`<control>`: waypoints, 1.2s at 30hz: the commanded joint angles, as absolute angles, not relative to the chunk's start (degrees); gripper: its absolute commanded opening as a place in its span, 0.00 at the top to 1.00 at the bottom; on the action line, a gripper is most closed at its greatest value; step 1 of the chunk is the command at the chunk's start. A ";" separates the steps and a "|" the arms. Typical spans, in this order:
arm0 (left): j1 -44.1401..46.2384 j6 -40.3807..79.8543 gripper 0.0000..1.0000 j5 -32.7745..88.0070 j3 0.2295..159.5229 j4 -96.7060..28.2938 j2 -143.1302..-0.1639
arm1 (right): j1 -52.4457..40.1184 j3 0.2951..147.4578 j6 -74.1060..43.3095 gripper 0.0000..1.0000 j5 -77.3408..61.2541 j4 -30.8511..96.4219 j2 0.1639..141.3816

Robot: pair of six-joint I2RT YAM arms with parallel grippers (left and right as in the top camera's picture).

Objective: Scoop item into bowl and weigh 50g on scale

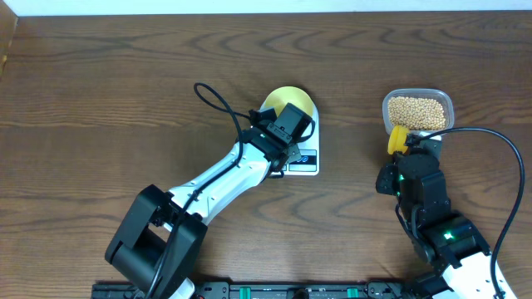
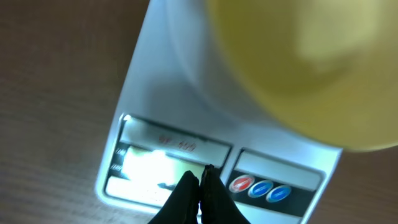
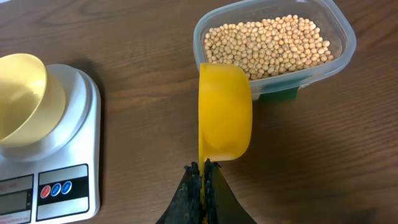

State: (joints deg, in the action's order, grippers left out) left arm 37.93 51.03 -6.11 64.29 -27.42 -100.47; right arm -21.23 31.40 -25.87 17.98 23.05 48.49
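Observation:
The pale-yellow bowl (image 1: 291, 101) stands empty on the white scale (image 1: 304, 162); both also show in the right wrist view, bowl (image 3: 22, 93) and scale (image 3: 78, 124). My left gripper (image 2: 200, 177) is shut and empty, its tips over the scale's lit display (image 2: 155, 168), next to the red and blue buttons (image 2: 261, 188). My right gripper (image 3: 203, 168) is shut on the handle of a bright yellow scoop (image 3: 225, 109), held on edge just in front of a clear tub (image 3: 339, 50) full of beige beans (image 3: 267, 43). The scoop looks empty.
The clear tub (image 1: 443, 103) sits at the far right of the wooden table, with a green label on its near side. The left arm lies diagonally across the table's middle. A black cable loops behind it (image 1: 218, 101).

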 commanded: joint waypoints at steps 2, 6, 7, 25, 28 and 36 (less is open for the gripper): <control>37.76 51.77 0.93 -6.37 64.18 -26.46 -100.01 | -20.93 32.14 -25.17 0.99 18.94 23.20 48.34; 37.95 51.75 0.93 -2.81 64.18 -25.08 -101.78 | -20.93 32.14 -25.19 0.99 18.92 23.20 48.34; 38.04 51.75 0.93 -2.24 64.18 -24.64 -102.48 | -20.93 32.14 -25.17 0.99 18.92 23.20 48.34; 38.61 51.09 0.93 0.91 64.18 -24.23 -104.86 | -20.93 32.14 -25.19 0.99 18.94 25.52 48.34; 38.96 51.09 0.93 0.93 64.18 -24.21 -105.14 | -20.93 32.14 -25.19 0.99 18.92 25.58 48.34; 39.42 50.87 0.93 0.95 64.18 -23.64 -106.39 | -20.93 32.14 -25.19 0.99 18.94 26.20 48.34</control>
State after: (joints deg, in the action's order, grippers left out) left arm 39.31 51.20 1.19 64.29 -23.64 -105.71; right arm -21.23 31.40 -25.85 17.98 25.96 48.49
